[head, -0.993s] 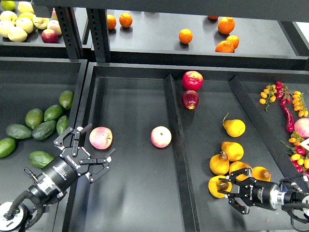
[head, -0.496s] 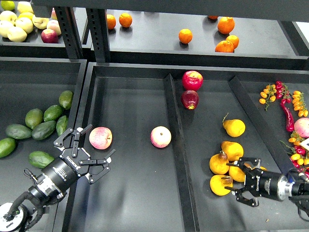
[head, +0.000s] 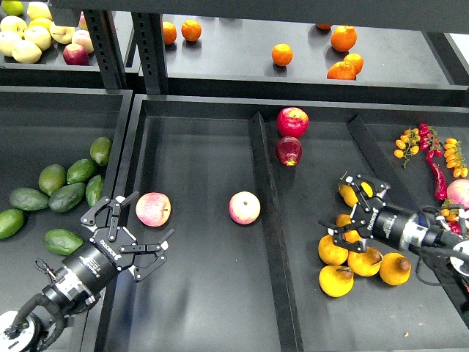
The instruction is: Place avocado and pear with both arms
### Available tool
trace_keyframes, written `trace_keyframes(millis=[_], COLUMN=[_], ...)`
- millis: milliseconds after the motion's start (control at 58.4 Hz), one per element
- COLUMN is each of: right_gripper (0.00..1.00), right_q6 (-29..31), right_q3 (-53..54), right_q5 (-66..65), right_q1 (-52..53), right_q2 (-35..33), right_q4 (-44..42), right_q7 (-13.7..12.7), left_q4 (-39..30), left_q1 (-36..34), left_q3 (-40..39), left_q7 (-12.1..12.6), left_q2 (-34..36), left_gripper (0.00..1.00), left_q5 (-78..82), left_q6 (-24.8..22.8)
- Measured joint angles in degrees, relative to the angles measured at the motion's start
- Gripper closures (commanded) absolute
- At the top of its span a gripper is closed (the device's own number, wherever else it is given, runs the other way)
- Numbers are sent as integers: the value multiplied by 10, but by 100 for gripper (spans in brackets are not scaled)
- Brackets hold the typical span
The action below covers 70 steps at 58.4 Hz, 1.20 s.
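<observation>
Several dark green avocados lie in the left bin. My left gripper is open and empty. It hovers over the bin's right wall, just right of the avocados, with a pink-yellow apple right at its fingertips. Several golden pears lie in the right compartment. My right gripper is open above them, one finger passing over the rear pear, which it partly hides. I cannot tell whether it touches that pear.
A second pink-yellow apple lies in the middle compartment. Two red apples sit at the back by the divider. Oranges are on the rear shelf. Chillies and small tomatoes fill the far-right bin.
My right gripper has moved up and away from the front pears to the rear pear, and the front pears have shifted a little. My left gripper has barely moved.
</observation>
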Motion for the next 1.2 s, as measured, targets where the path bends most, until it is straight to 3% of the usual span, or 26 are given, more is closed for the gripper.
trace_keyframes(millis=[205, 428, 1198], right_gripper=[1, 1, 1], right_q6=[0, 3, 14], right_q3=[84, 108, 65], right_q5=[0, 19, 152], right_q1=[3, -4, -106], right_q2=[105, 163, 170], right_q4=[-19, -52, -54], right_q7=[0, 0, 4], left_q4=[0, 3, 12], left_q1=[2, 2, 2], left_q3=[2, 2, -3], left_q7=[0, -1, -1], left_q2=[0, 0, 0], left_gripper=[1, 1, 1], left_q5=[-2, -25, -91], left_q6=[0, 0, 0])
